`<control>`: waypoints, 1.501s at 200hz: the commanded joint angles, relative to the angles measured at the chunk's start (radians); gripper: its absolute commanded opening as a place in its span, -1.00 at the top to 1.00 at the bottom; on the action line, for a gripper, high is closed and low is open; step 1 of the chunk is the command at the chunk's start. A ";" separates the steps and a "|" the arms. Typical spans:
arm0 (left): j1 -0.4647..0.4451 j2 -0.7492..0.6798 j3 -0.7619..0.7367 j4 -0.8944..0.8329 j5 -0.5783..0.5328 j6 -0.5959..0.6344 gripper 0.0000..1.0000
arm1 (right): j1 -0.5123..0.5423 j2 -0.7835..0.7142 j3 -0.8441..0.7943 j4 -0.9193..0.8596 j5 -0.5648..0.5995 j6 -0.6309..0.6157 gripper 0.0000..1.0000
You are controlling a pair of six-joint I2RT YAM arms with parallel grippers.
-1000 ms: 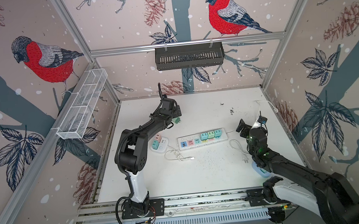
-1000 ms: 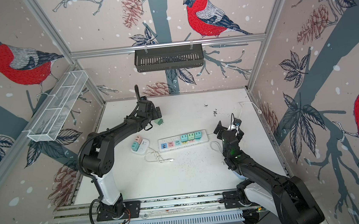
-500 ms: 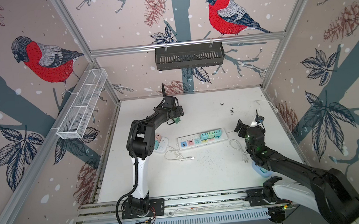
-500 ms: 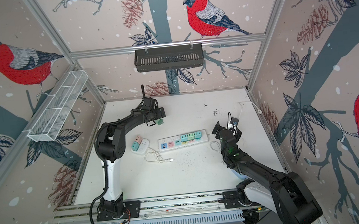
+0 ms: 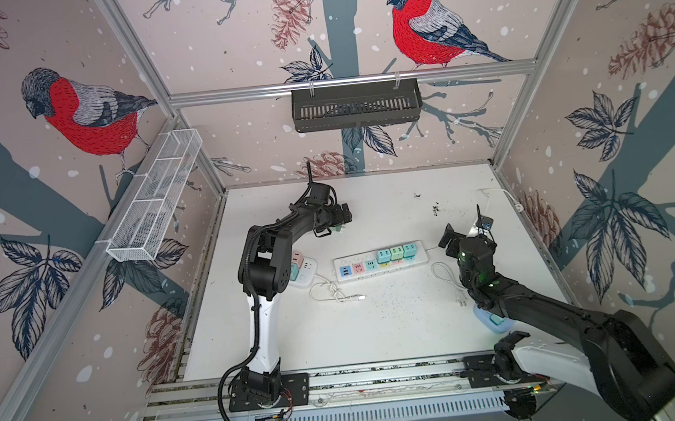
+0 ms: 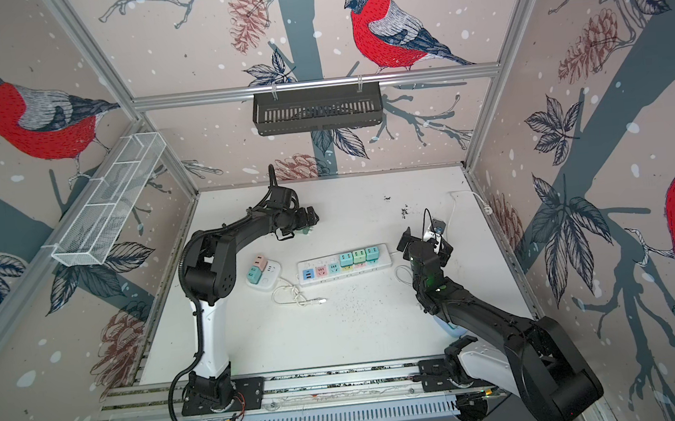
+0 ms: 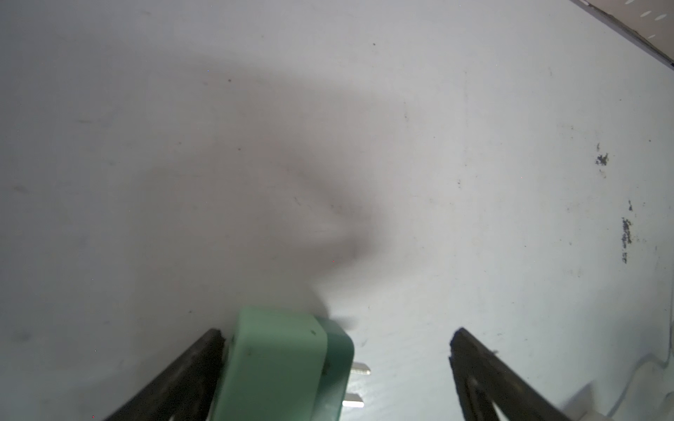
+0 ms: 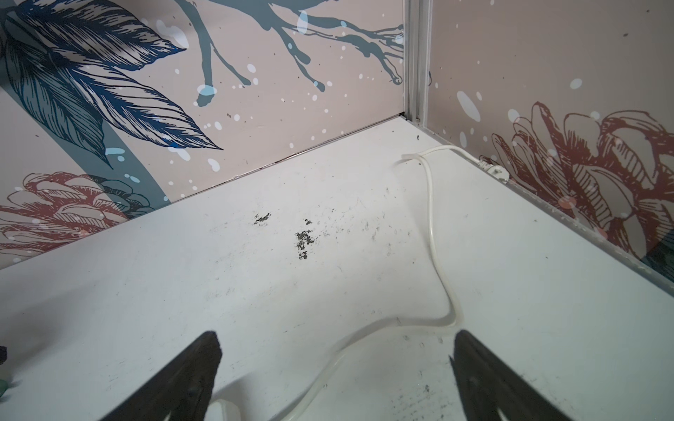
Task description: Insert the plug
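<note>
A green plug (image 7: pixel 284 364) lies on the white table between the wide-apart jaws of my left gripper (image 7: pixel 337 333), against one finger, with a clear gap to the other. Its two metal prongs (image 7: pixel 359 369) point toward that gap. In both top views the left gripper (image 5: pixel 338 219) is at the back middle, with the plug (image 5: pixel 337 229) showing as a green bit under it. The white power strip (image 5: pixel 380 260) lies mid-table with three teal and green plugs in its right end. My right gripper (image 5: pixel 468 231) stands open beyond the strip's right end, nothing between its fingers (image 8: pixel 204 350).
A small white adapter (image 5: pixel 303 266) holding pink and teal plugs sits left of the strip, with a looped white cable (image 5: pixel 335 295) in front. The strip's cord (image 8: pixel 432 218) runs to the back right corner. A light-blue thing (image 5: pixel 491 323) lies under the right arm. Baskets hang on the back (image 5: pixel 356 105) and left (image 5: pixel 155 194) walls.
The left arm's elbow has come down and moved right and toward the back while its gripper sank and slid a little right and forward at the back of the table. The right gripper has barely moved. Both stay open.
</note>
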 commanded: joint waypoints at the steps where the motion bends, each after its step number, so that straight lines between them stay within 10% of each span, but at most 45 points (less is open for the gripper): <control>1: -0.002 -0.015 -0.007 0.012 0.052 0.030 -0.93 | 0.005 0.000 0.007 0.004 0.030 -0.007 -0.99; 190: -0.119 0.012 0.075 -0.001 0.059 0.208 -0.94 | 0.067 -0.014 -0.022 0.152 -0.056 -0.138 -0.96; 237: -0.120 -0.326 -0.273 0.292 -0.022 0.183 -0.94 | 0.120 0.073 0.322 -0.204 -0.317 -0.143 -0.93; 300: -0.119 -1.016 -0.967 0.880 -0.333 0.180 -0.94 | 0.198 0.438 0.699 -0.513 -0.359 -0.132 -0.72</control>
